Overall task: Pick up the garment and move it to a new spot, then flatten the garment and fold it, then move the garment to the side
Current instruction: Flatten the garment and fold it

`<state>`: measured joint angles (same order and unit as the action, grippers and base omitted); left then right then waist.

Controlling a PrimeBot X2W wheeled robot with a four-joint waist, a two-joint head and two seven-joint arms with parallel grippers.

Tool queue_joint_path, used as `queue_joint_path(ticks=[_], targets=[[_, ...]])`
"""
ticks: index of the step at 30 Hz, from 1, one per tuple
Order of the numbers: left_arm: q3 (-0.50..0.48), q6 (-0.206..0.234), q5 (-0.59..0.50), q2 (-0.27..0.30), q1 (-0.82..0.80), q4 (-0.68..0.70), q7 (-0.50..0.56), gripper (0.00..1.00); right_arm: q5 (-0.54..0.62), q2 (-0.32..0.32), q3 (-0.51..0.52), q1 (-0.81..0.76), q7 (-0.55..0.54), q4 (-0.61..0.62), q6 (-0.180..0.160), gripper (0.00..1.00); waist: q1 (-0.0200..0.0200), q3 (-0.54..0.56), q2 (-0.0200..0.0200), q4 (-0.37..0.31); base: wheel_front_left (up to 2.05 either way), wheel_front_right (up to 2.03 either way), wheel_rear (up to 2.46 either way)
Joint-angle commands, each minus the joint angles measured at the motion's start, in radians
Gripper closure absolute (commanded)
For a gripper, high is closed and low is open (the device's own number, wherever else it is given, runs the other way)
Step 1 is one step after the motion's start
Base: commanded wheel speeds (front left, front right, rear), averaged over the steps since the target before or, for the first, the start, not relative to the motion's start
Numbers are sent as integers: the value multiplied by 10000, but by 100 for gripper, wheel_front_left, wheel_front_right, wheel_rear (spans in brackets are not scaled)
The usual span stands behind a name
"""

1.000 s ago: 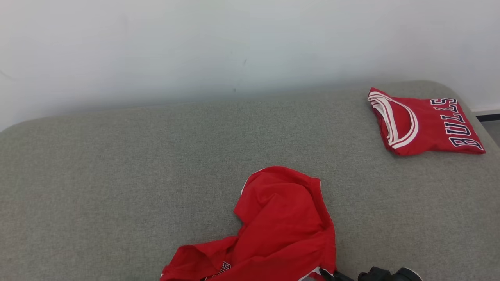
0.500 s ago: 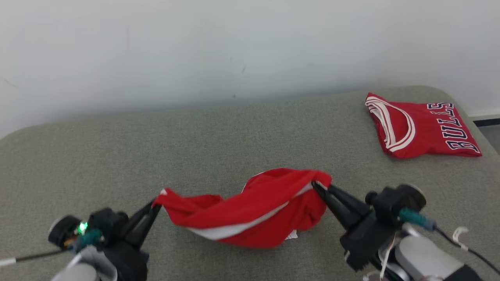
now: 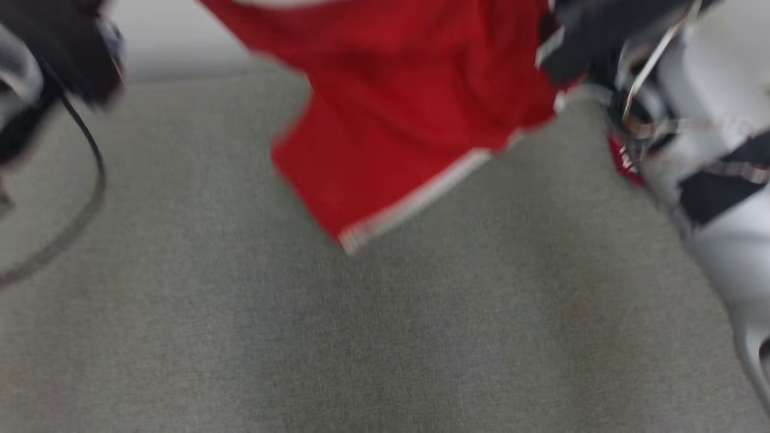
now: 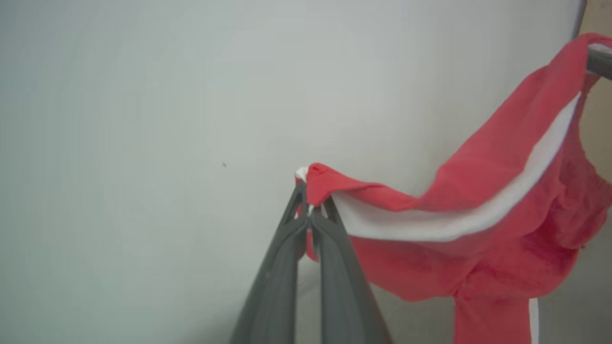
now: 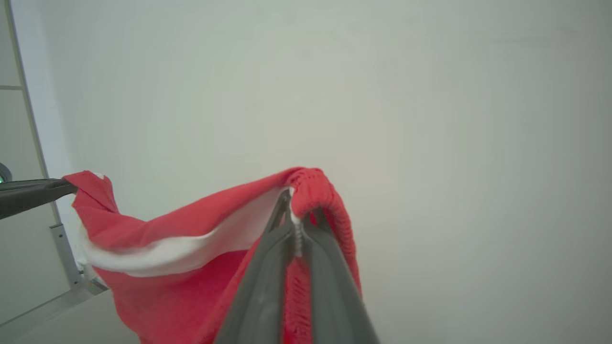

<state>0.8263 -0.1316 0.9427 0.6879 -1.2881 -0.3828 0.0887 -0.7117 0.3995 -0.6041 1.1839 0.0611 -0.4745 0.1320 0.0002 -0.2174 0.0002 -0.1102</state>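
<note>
The red fabric garment with a white band (image 3: 409,108) is held up over the grey upholstered surface (image 3: 385,337); one corner is pinched by the closed left gripper (image 4: 310,210), the gathered hem by the closed right gripper (image 5: 297,222); its lower edge hangs slanted, and wide grey room is seen beneath.

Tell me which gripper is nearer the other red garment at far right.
Right. The right gripper is raised beside the other garment; the left gripper is far across.

Grey fabric worktop (image 3: 385,337), plain pale wall (image 4: 143,95).
Head view blurred: wall at 11 o'clock, worktop across the lower half.
</note>
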Motion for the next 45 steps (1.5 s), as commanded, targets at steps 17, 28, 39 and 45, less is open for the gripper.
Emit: queue_joint_path(ticks=[17,28,39,45], targets=[[1297,20,1031,-471,-5771,-2977,-460,100,85,-1383,66,5748,-28,-3433,-23,100,-2,-3259,-2,115,0,0,0],[2241,20,2180,-323,-5290,-3371,-1275,100,-823,-1287,-971,5458,443,-3550,-23,100,-2,-3335,-2,14,0,0,0],[2597,20,3809,425,-1268,-2178,-3391,100,-2322,190,-2889,1690,1247,-1331,-23,100,-2,-1745,-2,-67,0,0,0],[1505,286,3792,378,1563,-1099,-3551,100,-3046,1220,-3405,-1182,1517,315,-23,100,-2,-710,-2,-58,0,0,0]])
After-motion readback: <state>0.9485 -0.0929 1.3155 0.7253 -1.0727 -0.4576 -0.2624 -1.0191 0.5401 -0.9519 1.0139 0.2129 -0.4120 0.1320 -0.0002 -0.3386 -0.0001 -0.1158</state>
